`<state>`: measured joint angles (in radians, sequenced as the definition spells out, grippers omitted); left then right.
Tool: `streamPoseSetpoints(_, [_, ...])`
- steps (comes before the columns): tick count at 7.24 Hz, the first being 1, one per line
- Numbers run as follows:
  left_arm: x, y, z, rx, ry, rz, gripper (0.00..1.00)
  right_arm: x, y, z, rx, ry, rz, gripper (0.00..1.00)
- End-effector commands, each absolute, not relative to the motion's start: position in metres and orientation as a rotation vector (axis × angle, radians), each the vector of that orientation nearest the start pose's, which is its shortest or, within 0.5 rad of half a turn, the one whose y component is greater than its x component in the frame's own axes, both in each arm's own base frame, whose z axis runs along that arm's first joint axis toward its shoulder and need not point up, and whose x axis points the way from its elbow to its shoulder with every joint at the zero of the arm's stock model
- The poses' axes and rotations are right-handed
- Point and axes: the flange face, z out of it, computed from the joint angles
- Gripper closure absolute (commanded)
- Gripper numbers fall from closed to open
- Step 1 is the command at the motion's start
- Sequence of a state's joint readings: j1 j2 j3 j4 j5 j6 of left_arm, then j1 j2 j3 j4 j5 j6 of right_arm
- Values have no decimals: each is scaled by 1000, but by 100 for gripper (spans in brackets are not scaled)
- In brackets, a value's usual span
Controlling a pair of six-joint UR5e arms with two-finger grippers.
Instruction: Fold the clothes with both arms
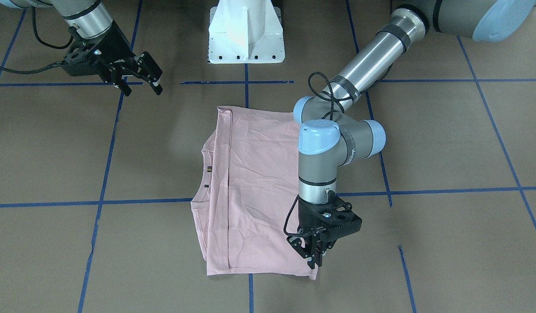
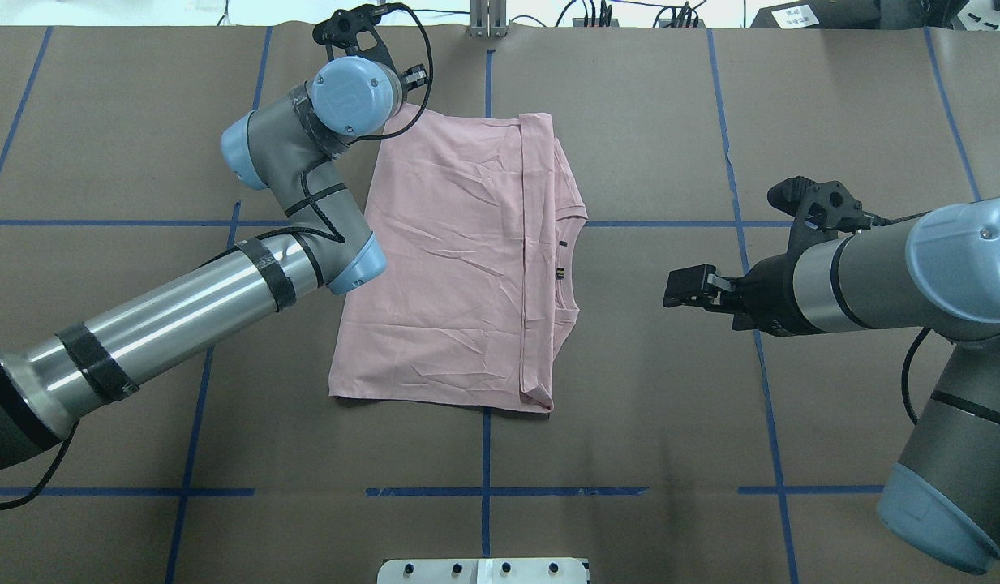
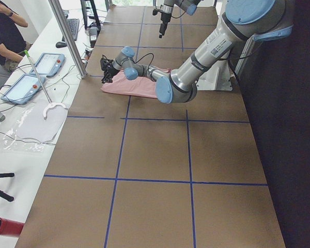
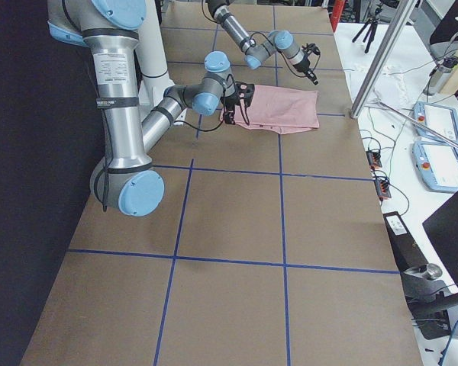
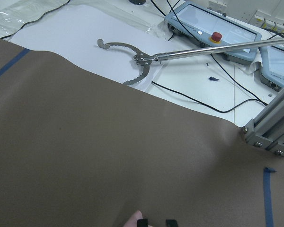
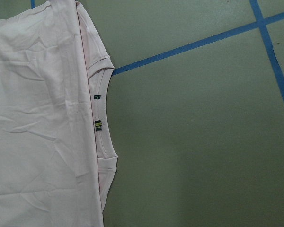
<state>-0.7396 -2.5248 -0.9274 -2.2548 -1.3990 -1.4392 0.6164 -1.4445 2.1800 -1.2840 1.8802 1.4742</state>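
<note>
The pale pink T-shirt [image 2: 459, 259] lies flat on the brown table, with one side folded over in a strip beside the neck. Its neck and small dark tags [image 6: 98, 125] face my right arm. My left gripper [image 1: 315, 260] is down at the shirt's far hem corner with its fingers close together. A scrap of pink cloth shows beside one fingertip [image 5: 143, 222] in the left wrist view, and the gripper is opening at that corner. My right gripper [image 1: 142, 90] hangs open above bare table, well off the neck side, and holds nothing.
The white pedestal base [image 1: 246, 34] stands at the robot's edge of the table. Blue tape lines [image 2: 485, 430] grid the brown surface. Past the far edge are an aluminium post [image 5: 270, 127], control pendants [image 5: 213, 33] and cables. A person [image 3: 2, 31] sits at that bench.
</note>
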Motion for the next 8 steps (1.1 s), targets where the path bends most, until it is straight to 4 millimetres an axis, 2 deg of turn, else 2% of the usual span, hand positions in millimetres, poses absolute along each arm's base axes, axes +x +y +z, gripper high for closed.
streamPoseSetpoints(1, [520, -697, 257, 568, 847, -604, 0, -334, -362, 280, 94, -1059, 310, 0])
streamPoseSetpoints(2, [514, -692, 260, 444, 905, -542, 0, -334, -362, 280, 91, -1060, 308, 0])
streamPoseSetpoints(3, [499, -665, 271, 377, 968, -496, 0, -334, -361, 280, 88, -1061, 307, 0])
streamPoseSetpoints(4, [470, -629, 290, 339, 997, -468, 0, -334, -361, 280, 87, -1061, 306, 0])
streamPoseSetpoints(5, [442, -583, 293, 286, 1022, -469, 0, -334, -361, 280, 86, -1062, 305, 0])
streamPoseSetpoints(6, [426, -530, 295, 202, 1046, -516, 0, -334, -361, 279, 85, -1062, 307, 0])
streamPoseSetpoints(7, [433, -478, 295, 102, 1045, -567, 0, -334, -361, 279, 86, -1061, 307, 0])
streamPoseSetpoints(8, [453, -439, 285, 14, 1004, -644, 0, -334, -361, 279, 86, -1061, 307, 0])
